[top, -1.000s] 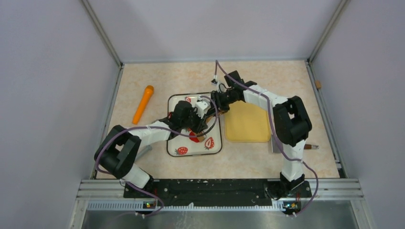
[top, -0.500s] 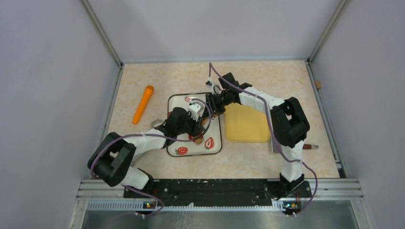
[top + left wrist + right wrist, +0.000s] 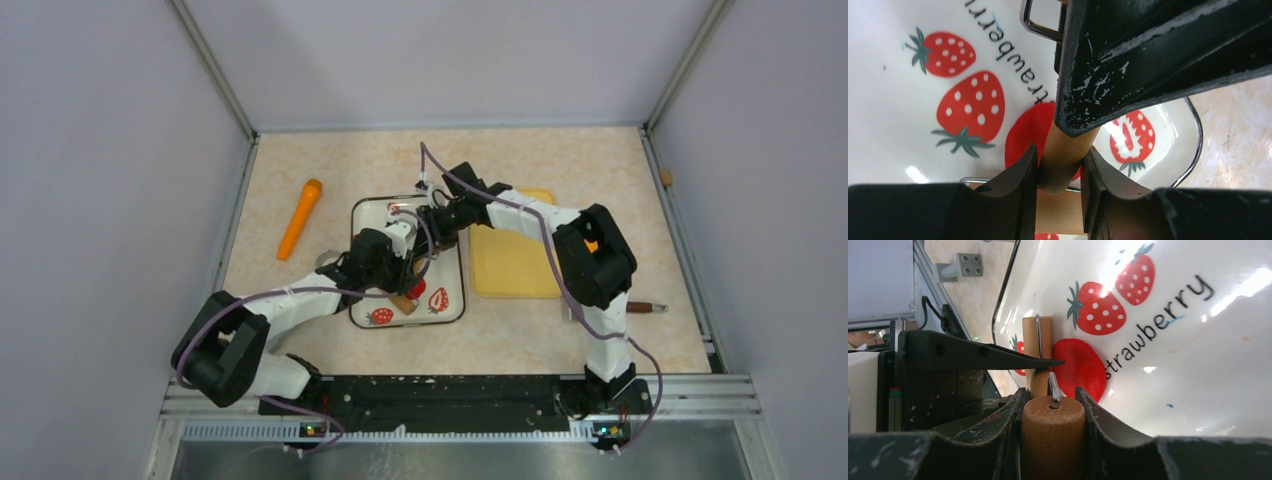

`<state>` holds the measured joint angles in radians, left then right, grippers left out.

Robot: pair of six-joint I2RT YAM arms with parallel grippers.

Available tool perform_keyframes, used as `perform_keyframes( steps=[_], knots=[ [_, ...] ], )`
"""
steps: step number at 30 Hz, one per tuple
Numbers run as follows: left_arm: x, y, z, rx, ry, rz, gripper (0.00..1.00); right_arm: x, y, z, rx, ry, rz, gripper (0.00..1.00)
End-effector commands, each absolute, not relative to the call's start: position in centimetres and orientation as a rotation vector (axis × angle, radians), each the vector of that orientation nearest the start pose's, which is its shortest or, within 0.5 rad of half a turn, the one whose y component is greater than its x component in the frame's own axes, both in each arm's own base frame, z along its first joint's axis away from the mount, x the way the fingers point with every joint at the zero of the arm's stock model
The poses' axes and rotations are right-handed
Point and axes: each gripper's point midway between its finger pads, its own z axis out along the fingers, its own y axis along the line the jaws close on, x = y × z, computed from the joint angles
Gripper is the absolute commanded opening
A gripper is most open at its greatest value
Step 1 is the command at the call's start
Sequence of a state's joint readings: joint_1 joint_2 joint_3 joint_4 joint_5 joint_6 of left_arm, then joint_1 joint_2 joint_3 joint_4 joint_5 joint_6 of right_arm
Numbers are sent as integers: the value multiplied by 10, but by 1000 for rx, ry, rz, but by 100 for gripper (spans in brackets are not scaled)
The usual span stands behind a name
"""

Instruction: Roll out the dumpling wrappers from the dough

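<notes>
A flattened patch of red dough (image 3: pixel 1079 369) lies on the white strawberry-print tray (image 3: pixel 455 315); it also shows as red dough (image 3: pixel 1023 135) under the left wrist. A small wooden roller (image 3: pixel 1037 337) on a wire frame stands beside it. My right gripper (image 3: pixel 1053 400) is shut on the roller's wooden handle (image 3: pixel 1053 440). My left gripper (image 3: pixel 1060 155) is shut on the same wooden handle (image 3: pixel 1068 142), just below the right finger (image 3: pixel 1148 60). From above, both grippers meet over the tray, and the roller's end (image 3: pixel 404 302) pokes out near the dough (image 3: pixel 417 289). The dumpling wrappers are out of view.
An orange stick-shaped thing (image 3: pixel 300 217) lies left of the tray. A yellow board (image 3: pixel 515 265) sits right of it, partly under the right arm. A brown-handled tool (image 3: pixel 645 308) lies at the near right. Grey walls close the table on three sides.
Both arms shifted left and toward the near edge together. The roller travelled with them over the dough to its near left side; both grips held.
</notes>
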<state>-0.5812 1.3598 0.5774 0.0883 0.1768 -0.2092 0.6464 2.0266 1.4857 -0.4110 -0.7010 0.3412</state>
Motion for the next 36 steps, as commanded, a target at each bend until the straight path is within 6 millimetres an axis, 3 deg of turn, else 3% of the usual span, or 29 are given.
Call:
perform_keyframes(
  steps=[1,4,9,13,17,23,30,36],
  knots=[
    [253,-180,33,214,2469,-457,0,285,364,54,-738,2674,1071,0],
    [263,-184,62,236,2406,-467,0,291,375,88,-777,2588,1139,0],
    [272,-206,138,378,2196,-591,0,287,380,162,-843,2406,1323,0],
    [275,-222,163,503,2062,-611,0,286,369,186,-895,2334,1267,0],
    [291,-228,151,485,2026,-563,0,305,351,172,-877,2353,1024,0],
    [312,-231,128,461,1969,-509,0,322,348,154,-908,2349,899,0],
    [300,-228,78,454,2104,-511,0,318,352,119,-963,2402,855,0],
    [294,-234,43,437,2141,-559,0,325,334,90,-962,2478,677,0]
  ],
)
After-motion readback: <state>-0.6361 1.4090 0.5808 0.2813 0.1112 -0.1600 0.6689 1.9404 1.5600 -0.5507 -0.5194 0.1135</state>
